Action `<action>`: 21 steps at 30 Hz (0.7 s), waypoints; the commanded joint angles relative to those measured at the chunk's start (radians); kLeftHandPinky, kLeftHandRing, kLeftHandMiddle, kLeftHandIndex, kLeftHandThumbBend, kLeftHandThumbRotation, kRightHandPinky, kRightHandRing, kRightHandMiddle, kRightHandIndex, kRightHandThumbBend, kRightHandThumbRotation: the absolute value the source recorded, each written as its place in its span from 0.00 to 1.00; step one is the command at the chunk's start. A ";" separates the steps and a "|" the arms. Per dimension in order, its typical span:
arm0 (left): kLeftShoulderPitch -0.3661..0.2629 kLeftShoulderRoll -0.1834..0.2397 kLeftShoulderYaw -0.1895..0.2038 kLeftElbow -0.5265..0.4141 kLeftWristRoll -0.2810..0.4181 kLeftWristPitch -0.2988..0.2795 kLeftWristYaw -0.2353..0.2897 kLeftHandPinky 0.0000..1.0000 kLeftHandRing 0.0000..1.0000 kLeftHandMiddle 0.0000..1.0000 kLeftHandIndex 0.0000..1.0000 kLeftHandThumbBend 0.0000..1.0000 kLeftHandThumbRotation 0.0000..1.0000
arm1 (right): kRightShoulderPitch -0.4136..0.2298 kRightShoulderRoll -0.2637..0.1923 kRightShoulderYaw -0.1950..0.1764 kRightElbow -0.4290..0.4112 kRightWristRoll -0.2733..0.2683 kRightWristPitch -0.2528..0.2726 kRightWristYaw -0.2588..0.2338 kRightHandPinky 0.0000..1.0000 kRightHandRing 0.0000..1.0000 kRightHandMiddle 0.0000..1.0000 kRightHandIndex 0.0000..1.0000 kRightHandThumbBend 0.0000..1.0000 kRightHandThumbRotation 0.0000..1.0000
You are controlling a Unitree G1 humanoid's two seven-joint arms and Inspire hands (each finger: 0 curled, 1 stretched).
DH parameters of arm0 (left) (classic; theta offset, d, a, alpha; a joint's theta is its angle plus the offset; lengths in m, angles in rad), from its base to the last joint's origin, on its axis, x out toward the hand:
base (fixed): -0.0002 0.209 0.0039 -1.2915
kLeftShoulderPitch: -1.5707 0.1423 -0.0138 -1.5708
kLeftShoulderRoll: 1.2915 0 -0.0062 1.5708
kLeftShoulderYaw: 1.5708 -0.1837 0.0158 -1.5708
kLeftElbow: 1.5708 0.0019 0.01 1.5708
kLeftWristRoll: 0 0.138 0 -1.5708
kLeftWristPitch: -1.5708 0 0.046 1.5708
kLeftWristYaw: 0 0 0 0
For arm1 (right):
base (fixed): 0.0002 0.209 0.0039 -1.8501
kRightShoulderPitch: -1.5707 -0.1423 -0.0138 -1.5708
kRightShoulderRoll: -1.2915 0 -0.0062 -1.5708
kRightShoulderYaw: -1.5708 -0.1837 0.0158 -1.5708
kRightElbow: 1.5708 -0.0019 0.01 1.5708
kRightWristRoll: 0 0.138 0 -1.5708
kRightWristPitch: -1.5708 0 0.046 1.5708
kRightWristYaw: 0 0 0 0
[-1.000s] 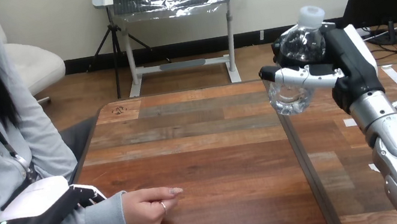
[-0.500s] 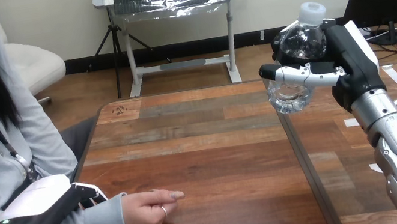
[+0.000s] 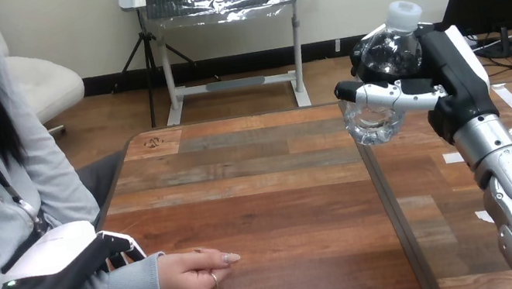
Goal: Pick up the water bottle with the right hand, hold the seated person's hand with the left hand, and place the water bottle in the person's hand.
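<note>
A clear water bottle (image 3: 384,84) with a white cap hangs above the table's right edge, tilted, with my right hand (image 3: 437,79) shut round it. The person's hand (image 3: 195,276) rests loosely curled on the wooden table (image 3: 259,183) at the near left, its grey sleeve beside it. My left hand (image 3: 64,283) lies over the person's forearm at the sleeve, with fingers spread on top and thumb below; whether it grips the forearm I cannot tell.
The table's right edge (image 3: 394,215) runs below the bottle. The person sits at the left side of the table.
My left hand has closed its fingers slightly over the person's sleeve. The person's hand has shifted a little down and right. The right hand with the bottle has barely moved.
</note>
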 commanded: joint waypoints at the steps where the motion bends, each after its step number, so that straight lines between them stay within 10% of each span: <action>1: -0.020 -0.003 -0.018 -0.007 0.004 0.015 0.020 0.31 0.37 0.44 0.43 0.95 0.00 | -0.035 0.002 -0.020 -0.070 0.022 -0.012 0.003 0.33 0.39 0.45 0.43 0.74 0.00; 21: -0.002 0.007 -0.006 -0.072 -0.007 0.017 0.023 0.24 0.30 0.36 0.33 0.80 0.00 | -0.038 0.018 -0.011 -0.058 0.029 -0.011 0.028 0.32 0.38 0.45 0.43 0.71 0.00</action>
